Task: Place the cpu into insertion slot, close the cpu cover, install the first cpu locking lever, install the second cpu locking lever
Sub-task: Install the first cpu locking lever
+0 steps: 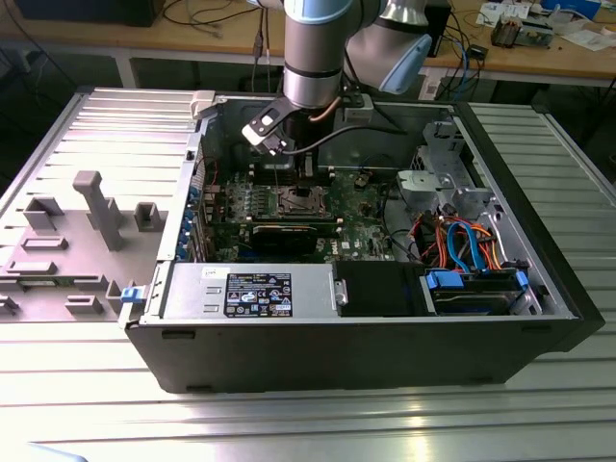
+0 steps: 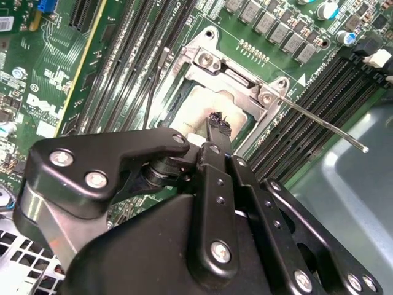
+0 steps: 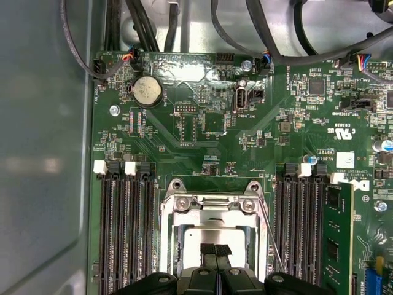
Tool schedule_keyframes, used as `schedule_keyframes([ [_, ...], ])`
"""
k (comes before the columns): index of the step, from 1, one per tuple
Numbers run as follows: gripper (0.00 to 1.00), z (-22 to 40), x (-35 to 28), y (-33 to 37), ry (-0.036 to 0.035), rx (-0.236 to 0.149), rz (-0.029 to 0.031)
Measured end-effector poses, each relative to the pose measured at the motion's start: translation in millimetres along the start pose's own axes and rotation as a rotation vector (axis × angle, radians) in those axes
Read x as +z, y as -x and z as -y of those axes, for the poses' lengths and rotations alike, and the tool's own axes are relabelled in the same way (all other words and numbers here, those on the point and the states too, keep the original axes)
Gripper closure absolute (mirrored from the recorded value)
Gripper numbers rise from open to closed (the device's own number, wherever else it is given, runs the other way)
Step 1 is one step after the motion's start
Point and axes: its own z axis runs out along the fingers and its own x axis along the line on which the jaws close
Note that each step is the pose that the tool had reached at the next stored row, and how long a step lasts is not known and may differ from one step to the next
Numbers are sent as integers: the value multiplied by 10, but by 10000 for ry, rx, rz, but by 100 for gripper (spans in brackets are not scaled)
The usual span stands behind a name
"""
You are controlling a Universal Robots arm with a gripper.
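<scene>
Just beneath the pincer (image 2: 218, 121), clenched on nothing, the chip (image 2: 195, 110) lies in its socket (image 2: 195, 46) under the cover (image 2: 236, 74); a lever (image 2: 319, 123) juts free beside the pincer, so the unlatched cover could spring up.

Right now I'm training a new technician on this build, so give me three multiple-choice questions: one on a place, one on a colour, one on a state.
1. Where is the gripper? A over the chip B over the coin battery C over the blue drive bay
2. The circuit board is: A red B green C black
3. The metal cover is: A standing open B removed C lying over the chip
A: its tip sits above the chip. B: the board shows green. C: the frame lies flat around the chip.
</scene>
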Motion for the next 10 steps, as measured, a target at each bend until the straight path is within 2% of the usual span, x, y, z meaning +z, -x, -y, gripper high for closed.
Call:
schedule_keyframes([
  [7, 89, 0, -154, 4, 0, 0, -1],
  [10, 89, 0, -247, 7, 0, 0, 0],
])
